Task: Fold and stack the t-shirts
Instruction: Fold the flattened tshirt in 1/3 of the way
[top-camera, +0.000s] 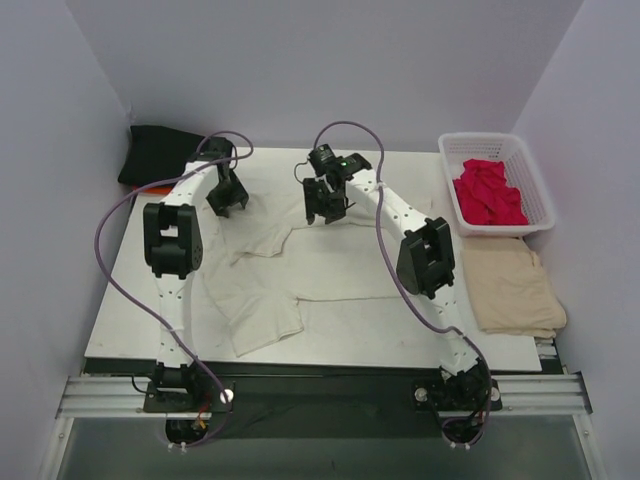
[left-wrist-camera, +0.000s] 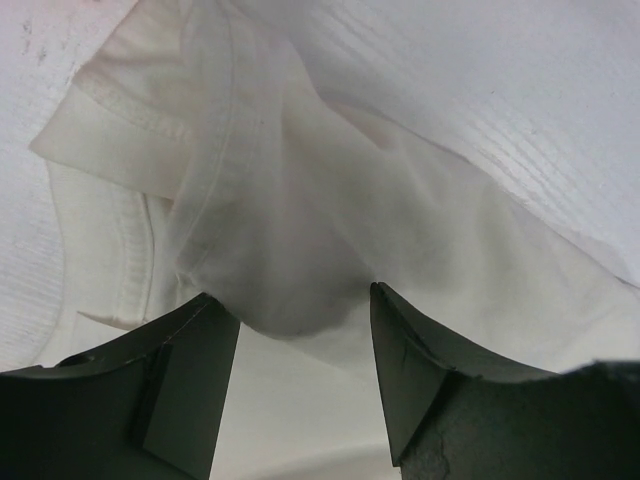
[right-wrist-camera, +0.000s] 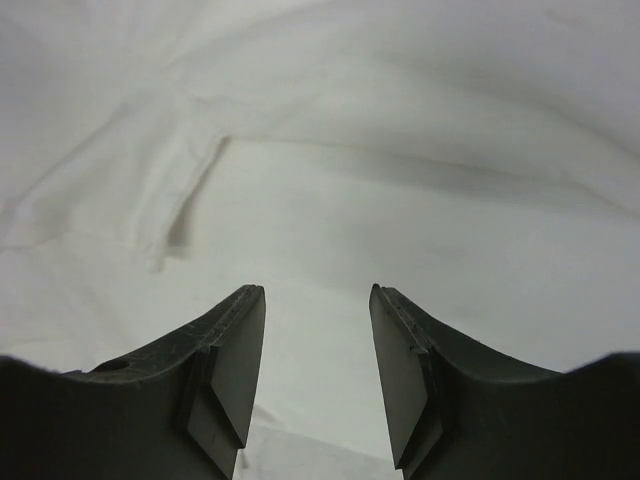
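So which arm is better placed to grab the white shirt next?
Probably the left. The left hand is open with a raised fold of the cream shirt right in front of it; the right hand, also open, faces only flat cloth.

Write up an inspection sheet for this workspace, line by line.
Surface: white table board, bare strip along the near edge.
Job's things: large cream-white t-shirt spread rumpled, unfolded; crimson shirt crumpled in the white plastic lattice basket; black cloth bundle at the far left corner.
Clutter: folded beige cloth on the basket's near side.
Grippers: left gripper open, shirt hump between its jaws; right gripper open over the shirt, holding nothing.
Cables: purple cables looping along both arms.
Surroundings: plain pale walls on three sides.
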